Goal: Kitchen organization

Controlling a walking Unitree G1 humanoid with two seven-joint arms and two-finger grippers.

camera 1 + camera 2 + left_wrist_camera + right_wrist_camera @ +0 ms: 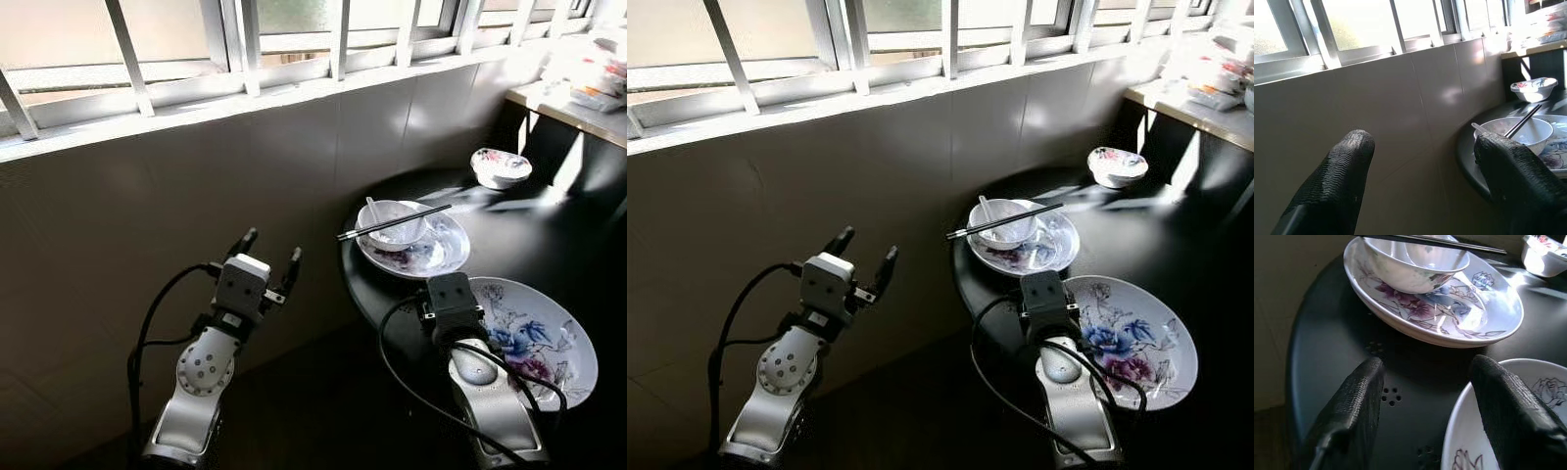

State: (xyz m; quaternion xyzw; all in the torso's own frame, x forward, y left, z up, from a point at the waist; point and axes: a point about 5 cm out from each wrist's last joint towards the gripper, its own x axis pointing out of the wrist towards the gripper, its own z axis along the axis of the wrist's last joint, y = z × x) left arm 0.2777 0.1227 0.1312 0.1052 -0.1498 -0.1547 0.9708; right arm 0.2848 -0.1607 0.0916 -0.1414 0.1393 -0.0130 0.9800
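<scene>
**Right gripper poised at the near plate's rim**

The right gripper (1422, 401) hangs low over the dark round table (392, 294), its two black fingers (1352, 406) spread apart with nothing between them. In the right wrist view one finger sits over bare tabletop and the other overlaps the white rim of the near floral plate (544, 338), which fills the lower right of the left eye view; whether that finger touches the rim or only hovers above it I cannot tell from this angle.

Just beyond, at centre right of the frame, lies a second floral plate (436, 250) with a white bowl (392, 220) standing on it. A spoon (372, 209) rests inside the bowl and a pair of black chopsticks (392, 223) lies across its top. A smaller patterned bowl (501, 166) sits well apart near the upper right, close to a pale counter (563, 103) holding blurred packages.

The left gripper (266, 257) is raised at lower centre-left, fingers apart and empty, facing the tiled wall (147, 215) below the barred window (196, 59).

The step in hand looks like the approach to the dishes, probably the first pickup for clearing the table. The next move calls for setting one finger under and one over the near plate's thin edge, then closing firmly; glazed ware is likely to slip.
</scene>
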